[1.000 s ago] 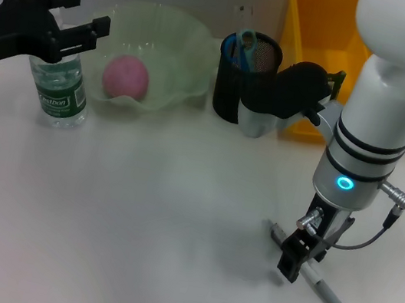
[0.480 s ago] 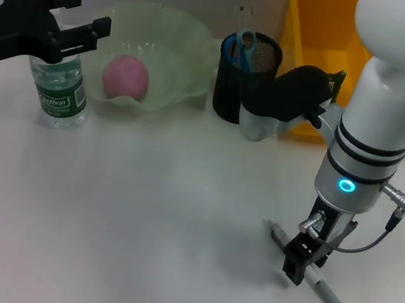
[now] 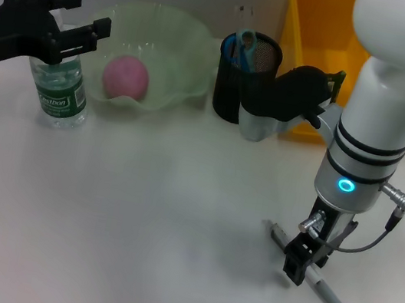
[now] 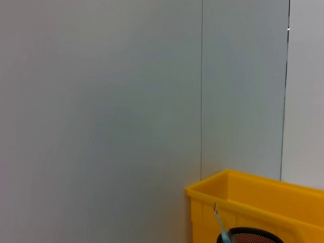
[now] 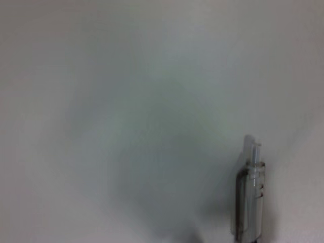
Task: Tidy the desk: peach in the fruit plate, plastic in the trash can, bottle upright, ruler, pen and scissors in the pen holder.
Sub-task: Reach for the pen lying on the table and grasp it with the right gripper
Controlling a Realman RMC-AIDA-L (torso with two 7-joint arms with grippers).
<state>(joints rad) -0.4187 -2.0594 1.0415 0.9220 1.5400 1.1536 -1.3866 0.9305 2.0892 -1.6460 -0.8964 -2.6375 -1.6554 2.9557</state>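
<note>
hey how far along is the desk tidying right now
Done: the peach is in the fruit plate, the bottle stands upright, and scissors are in the pen holder. In hand: the right hand is down at the pen on the desk. No ruler or plastic shows.

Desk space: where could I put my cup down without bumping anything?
The wide bare stretch of desk in front of the bottle and fruit plate, left of the pen, is free. The back row is crowded: bottle, plate, pen holder, yellow bin. The right gripper is down at the pen; the left gripper is above the bottle.
</note>
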